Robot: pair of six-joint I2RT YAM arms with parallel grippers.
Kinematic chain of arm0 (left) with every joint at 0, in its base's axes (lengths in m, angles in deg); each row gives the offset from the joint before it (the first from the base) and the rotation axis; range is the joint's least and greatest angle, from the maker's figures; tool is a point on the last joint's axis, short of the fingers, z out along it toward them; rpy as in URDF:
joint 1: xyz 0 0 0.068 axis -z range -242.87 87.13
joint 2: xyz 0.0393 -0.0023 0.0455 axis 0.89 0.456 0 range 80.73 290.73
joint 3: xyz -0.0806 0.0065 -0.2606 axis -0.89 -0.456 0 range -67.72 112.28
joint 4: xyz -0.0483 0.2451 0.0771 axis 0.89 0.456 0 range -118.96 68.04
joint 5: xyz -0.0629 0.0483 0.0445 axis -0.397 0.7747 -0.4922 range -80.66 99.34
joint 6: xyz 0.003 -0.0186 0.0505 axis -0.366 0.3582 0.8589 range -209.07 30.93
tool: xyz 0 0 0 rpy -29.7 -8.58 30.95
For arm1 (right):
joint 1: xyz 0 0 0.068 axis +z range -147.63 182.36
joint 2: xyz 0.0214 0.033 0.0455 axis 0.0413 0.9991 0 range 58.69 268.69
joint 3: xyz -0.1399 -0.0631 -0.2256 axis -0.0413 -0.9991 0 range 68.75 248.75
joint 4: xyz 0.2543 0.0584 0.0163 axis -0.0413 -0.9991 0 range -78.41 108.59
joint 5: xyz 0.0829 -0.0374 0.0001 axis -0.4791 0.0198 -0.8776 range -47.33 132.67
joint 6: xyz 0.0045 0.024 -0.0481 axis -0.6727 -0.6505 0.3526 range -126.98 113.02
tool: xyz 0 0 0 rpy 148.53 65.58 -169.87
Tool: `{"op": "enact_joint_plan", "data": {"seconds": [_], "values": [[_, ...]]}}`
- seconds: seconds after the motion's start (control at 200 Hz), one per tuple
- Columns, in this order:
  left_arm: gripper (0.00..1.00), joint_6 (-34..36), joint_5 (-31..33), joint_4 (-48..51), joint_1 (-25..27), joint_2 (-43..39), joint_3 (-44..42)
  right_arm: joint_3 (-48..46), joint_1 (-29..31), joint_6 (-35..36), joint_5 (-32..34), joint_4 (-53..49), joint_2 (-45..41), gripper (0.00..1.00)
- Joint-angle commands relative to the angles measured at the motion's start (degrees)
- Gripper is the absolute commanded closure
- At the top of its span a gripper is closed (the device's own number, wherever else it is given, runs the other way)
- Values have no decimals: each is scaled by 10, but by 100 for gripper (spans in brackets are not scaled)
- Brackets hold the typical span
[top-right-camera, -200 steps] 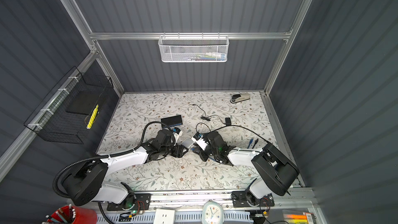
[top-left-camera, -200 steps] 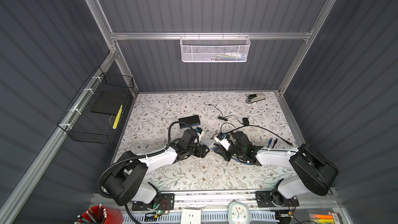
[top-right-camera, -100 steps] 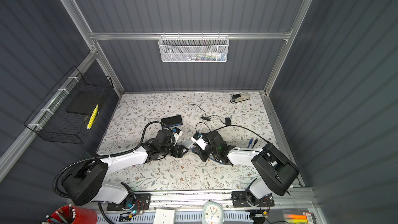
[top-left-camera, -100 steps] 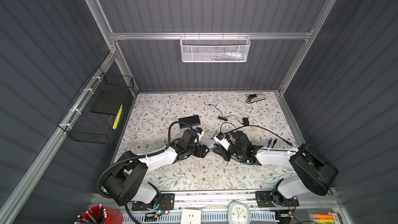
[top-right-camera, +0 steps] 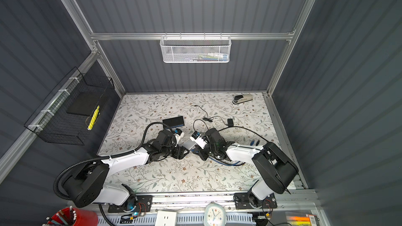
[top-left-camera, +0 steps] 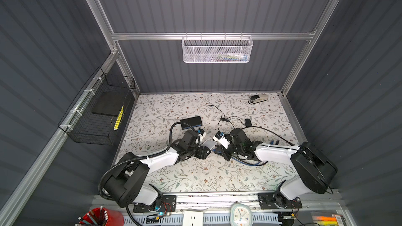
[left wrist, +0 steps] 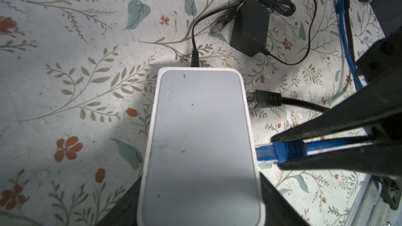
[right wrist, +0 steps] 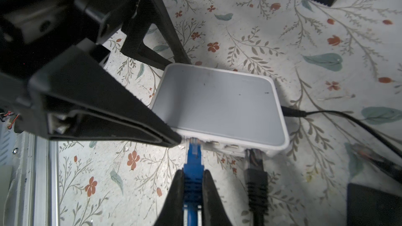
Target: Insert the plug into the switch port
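White links [top-left-camera: 161, 159], black joints [top-left-camera: 128, 183] and jaws, ribbed cable [top-left-camera: 104, 173]

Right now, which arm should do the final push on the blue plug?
Right. The right gripper is shut on the blue plug, its tip at the port side of the white switch, beside the black plug. The left gripper clamps the switch, so it should probably just hold.

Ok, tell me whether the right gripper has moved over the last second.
Yes. In a top view the right gripper sits a little nearer the black switch than before.
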Motion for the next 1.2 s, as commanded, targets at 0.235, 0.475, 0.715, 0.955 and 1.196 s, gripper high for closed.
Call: {"op": "enact_joint_plan", "data": {"seconds": [0.235,0.475,0.715,0.955,1.196], "values": [[54,11,-168,-34,11,38,33,42,10,-24,0,29,42,100],[54,28,-173,3,11,45,68,33,26,41,13,32,15,100],[57,50,-208,36,11,68,101,44,25,132,-56,43,33,100],[57,50,-230,47,11,81,132,85,22,124,-50,24,70,100],[57,42,-248,38,11,89,143,94,23,92,-38,52,84,100]]}}
